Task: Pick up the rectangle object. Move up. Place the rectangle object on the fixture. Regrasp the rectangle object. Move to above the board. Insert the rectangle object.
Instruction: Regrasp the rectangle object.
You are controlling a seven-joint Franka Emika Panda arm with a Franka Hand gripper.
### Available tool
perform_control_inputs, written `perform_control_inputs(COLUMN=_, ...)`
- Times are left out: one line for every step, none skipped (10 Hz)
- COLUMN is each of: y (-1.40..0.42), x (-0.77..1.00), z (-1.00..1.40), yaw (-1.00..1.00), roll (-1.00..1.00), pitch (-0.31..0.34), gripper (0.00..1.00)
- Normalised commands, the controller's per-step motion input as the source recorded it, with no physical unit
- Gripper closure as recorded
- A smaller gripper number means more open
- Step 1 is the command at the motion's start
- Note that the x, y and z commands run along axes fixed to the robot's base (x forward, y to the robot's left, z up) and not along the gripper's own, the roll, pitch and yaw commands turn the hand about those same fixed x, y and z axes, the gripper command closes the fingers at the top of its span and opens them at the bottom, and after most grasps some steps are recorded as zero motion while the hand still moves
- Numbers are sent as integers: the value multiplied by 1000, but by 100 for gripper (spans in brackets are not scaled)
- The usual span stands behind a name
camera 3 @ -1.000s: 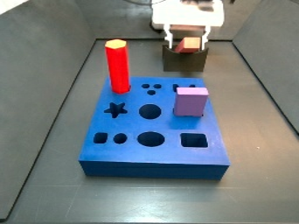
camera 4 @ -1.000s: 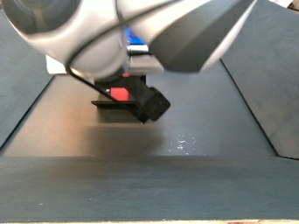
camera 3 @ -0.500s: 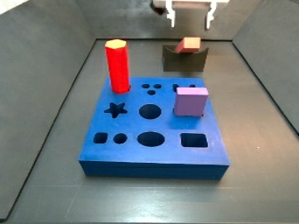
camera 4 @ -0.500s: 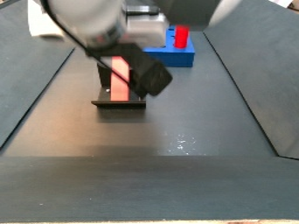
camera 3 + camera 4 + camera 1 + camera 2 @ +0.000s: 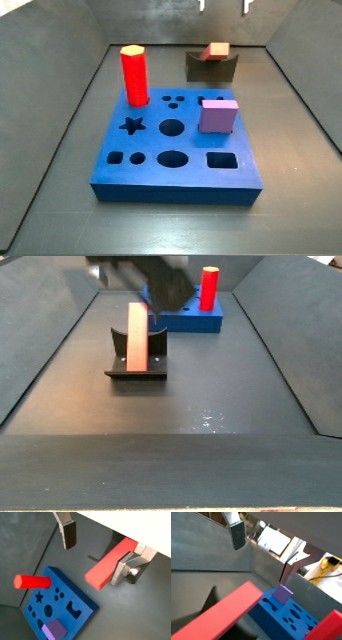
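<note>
The rectangle object (image 5: 136, 338) rests on the fixture (image 5: 138, 368), left of centre in a side view, its salmon-red length leaning up out of the dark bracket. In the facing side view its square end (image 5: 217, 50) shows above the fixture (image 5: 210, 67) near the top centre of the frame. The gripper (image 5: 223, 5) sits at the very top edge there, directly above the bar and clear of it, with only its fingertips showing. In a wrist view the gripper (image 5: 97, 544) stands wide apart, nothing between its fingers (image 5: 67, 533), and the bar (image 5: 110, 563) lies beyond them. The board (image 5: 179, 145) fills the middle of the floor, carrying the red pillar (image 5: 134, 75) and the lilac cube (image 5: 218, 115).
</note>
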Motion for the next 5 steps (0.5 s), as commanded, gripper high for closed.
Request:
perform_control_inputs(y=-1000, x=-57, z=916, yaw=20, roll=1000, pitch=31, gripper=0)
perform_control_inputs(y=-864, x=-54, z=713, yaw=19, roll=1000, pitch=27, gripper=0)
perform_control_inputs(y=-670, x=-36, z=468, yaw=19, roll=1000, pitch=27, gripper=0)
perform_control_inputs(y=-531, x=-22, z=300, yaw=20, roll=1000, pitch=26, gripper=0)
perform_control_inputs(y=-250, x=5, z=53, yaw=20, roll=1000, pitch=25, gripper=0)
